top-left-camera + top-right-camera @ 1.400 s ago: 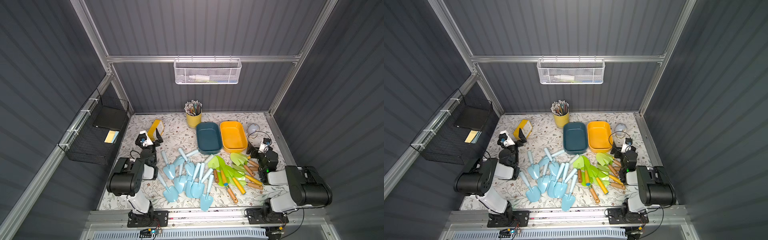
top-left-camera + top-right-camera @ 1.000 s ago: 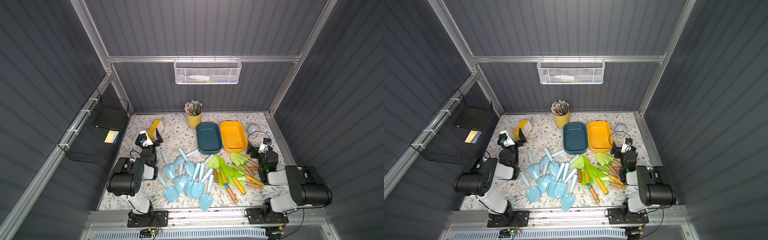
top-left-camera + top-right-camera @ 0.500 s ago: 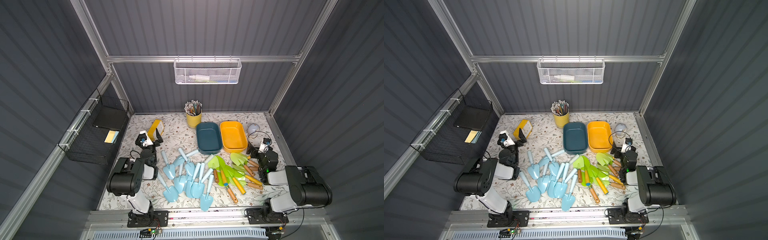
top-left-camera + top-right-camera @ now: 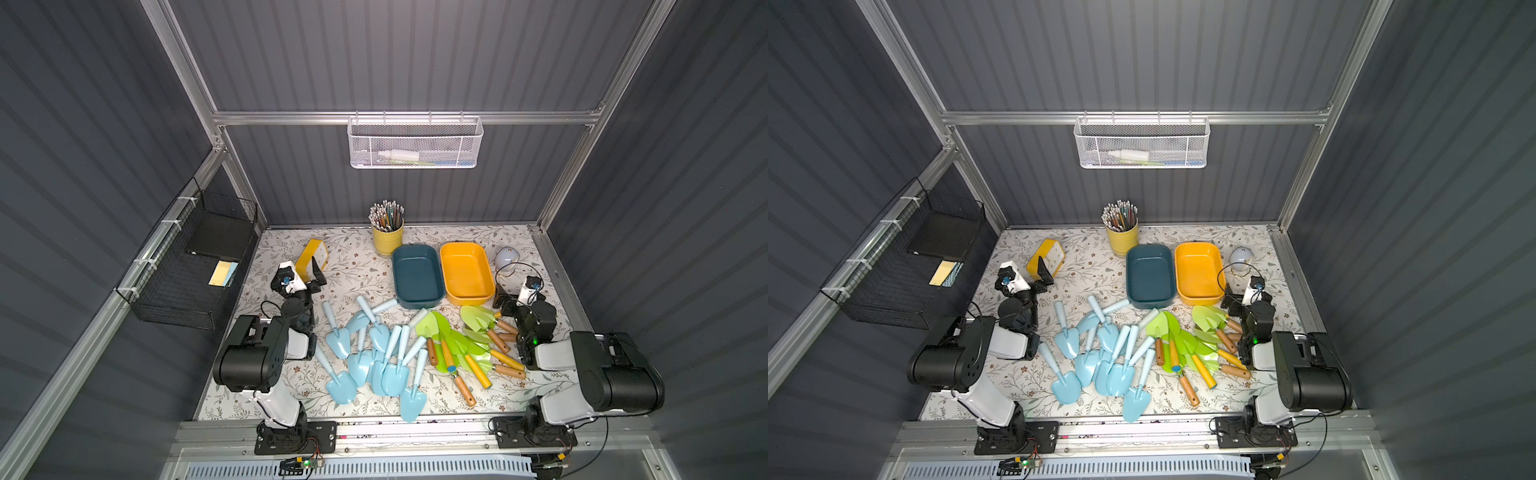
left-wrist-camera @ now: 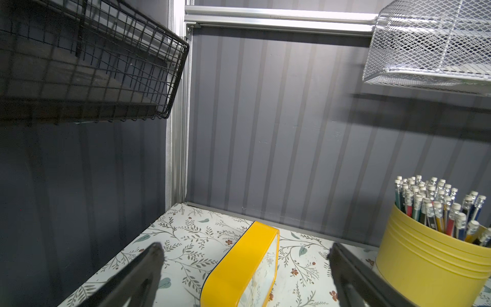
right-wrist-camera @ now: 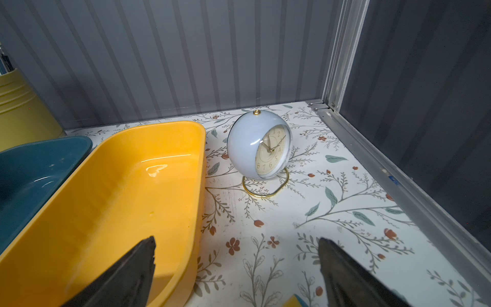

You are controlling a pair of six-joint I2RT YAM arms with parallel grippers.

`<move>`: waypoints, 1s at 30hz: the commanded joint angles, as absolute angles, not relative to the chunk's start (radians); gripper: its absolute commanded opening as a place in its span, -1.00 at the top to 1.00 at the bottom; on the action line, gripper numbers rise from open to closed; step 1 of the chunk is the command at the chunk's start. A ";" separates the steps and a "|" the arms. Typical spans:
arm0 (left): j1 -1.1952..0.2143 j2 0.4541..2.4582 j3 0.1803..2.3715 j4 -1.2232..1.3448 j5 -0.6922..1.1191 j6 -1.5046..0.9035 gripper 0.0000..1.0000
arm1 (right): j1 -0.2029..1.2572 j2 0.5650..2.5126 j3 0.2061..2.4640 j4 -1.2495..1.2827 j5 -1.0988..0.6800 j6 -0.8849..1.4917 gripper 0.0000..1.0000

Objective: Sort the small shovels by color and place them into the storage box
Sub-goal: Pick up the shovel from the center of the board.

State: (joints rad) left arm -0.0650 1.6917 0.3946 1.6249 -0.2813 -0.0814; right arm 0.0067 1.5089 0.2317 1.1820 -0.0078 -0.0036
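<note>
Pale blue shovels (image 4: 360,368) are lying in a heap mid-bench (image 4: 353,262). Most have their long axes running front to back, handles toward the back wall and blades toward the front edge, and a couple are slanting or lying crosswise. Lime-green shovels (image 4: 455,340) are lying just beside them on my right, their long axes diagonal, blades toward the back and wooden handles fanning out toward the front right. All of them are resting on the bench in front of the teal box (image 4: 415,274) and the orange box (image 4: 465,270), which are sitting side by side.

I am keeping my left hand (image 5: 245,248) spread fully wide, gripping nothing, facing a yellow-framed object (image 5: 239,265). My right hand (image 6: 236,240) is gaping just as wide, also holding nothing, near the orange box and a round clock (image 6: 255,146).

I am counting roughly ten blue shovels and roughly ten green. Overlaps are blocking an exact tally. I am counting two boxes.
</note>
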 commanded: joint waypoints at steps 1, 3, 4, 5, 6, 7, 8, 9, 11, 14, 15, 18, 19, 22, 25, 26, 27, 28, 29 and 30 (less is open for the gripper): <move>-0.072 1.698 0.399 1.893 -0.298 -0.059 -0.99 | 0.009 1.517 0.250 1.204 -0.017 0.000 -0.97; -0.074 1.698 0.399 1.893 -0.298 -0.059 -0.99 | 0.008 1.518 0.250 1.203 -0.018 0.000 -0.97; -0.073 1.698 0.400 1.893 -0.298 -0.058 -0.99 | 0.008 1.517 0.250 1.204 -0.018 0.000 -0.97; -0.072 1.698 0.399 1.893 -0.297 -0.060 -0.99 | 0.009 1.517 0.250 1.204 -0.016 0.001 -0.97; -0.072 1.698 0.400 1.893 -0.295 -0.060 -0.99 | 0.009 1.517 0.251 1.204 -0.017 0.001 -0.97; -0.072 1.698 0.399 1.892 -0.296 -0.059 -0.99 | 0.008 1.519 0.252 1.202 -0.017 0.002 -0.97; -0.073 1.698 0.400 1.893 -0.296 -0.060 -0.99 | 0.008 1.524 0.256 1.201 -0.017 0.002 -0.97; -0.072 1.698 0.401 1.891 -0.295 -0.060 -0.99 | 0.008 1.524 0.252 1.212 -0.011 0.003 -0.97; -0.072 1.698 0.400 1.892 -0.295 -0.060 -0.99 | 0.006 1.520 0.251 1.209 -0.010 0.008 -0.97; -0.071 1.700 0.406 1.881 -0.285 -0.058 -0.99 | 0.004 1.517 0.254 1.213 0.009 0.012 -0.98; -0.068 1.697 0.401 1.887 -0.280 -0.059 -0.99 | 0.002 1.510 0.262 1.210 0.031 0.021 -0.97; -0.072 1.626 0.510 1.640 -0.221 -0.015 -0.99 | 0.002 1.424 0.345 1.004 0.023 0.019 -0.90; -0.079 1.613 0.583 1.492 -0.248 -0.026 -0.99 | 0.002 1.395 0.394 0.875 0.019 0.042 -0.88; -0.088 1.600 0.814 1.112 -0.295 -0.173 -0.99 | 0.019 1.332 0.524 0.539 0.020 0.110 -0.98; -0.170 1.602 0.903 0.931 -0.446 -0.338 -0.99 | 0.072 1.246 0.524 0.436 0.137 0.222 -0.97; -0.217 1.599 0.899 0.918 -0.487 -0.375 -0.99 | 0.084 1.222 0.526 0.384 0.174 0.266 -0.97; -0.255 1.598 0.888 0.919 -0.495 -0.402 -0.99 | 0.089 1.176 0.526 0.334 0.177 0.306 -0.97; -0.285 1.601 0.883 0.914 -0.492 -0.429 -0.99 | 0.095 1.150 0.518 0.306 0.177 0.337 -0.96; -0.319 1.607 0.885 0.902 -0.474 -0.461 -0.99 | 0.106 1.121 0.507 0.272 0.175 0.368 -0.91; -0.358 1.613 0.886 0.896 -0.457 -0.465 -0.99 | 0.116 1.096 0.498 0.249 0.164 0.383 -0.74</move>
State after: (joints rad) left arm -0.2852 1.6062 0.9012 1.0370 -0.4244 -0.3439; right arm 0.0971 1.1454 0.5224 0.4511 0.1219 0.2623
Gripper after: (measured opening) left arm 0.994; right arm 0.919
